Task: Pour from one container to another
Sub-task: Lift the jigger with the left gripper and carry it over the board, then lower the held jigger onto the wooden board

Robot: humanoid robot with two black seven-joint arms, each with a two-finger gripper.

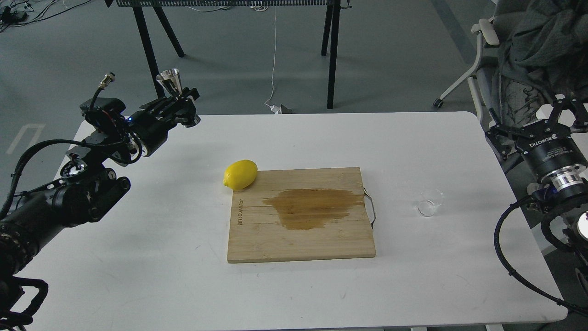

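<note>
Steel jigger point(169, 82) sits clamped upright in the left gripper point(180, 106), while the right gripper point(566, 110) gapes empty off the table's right edge.

Even, bright overhead light; soft faint shadows on the white table point(183, 276); sharp focus, slight edge distortion.

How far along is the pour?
Done: the left gripper holds the steel jigger upright above the table's far-left corner. Idle: the right gripper is open, off the right edge. Left: picking up the glass cup, untouched right of the cutting board, and pouring.
</note>
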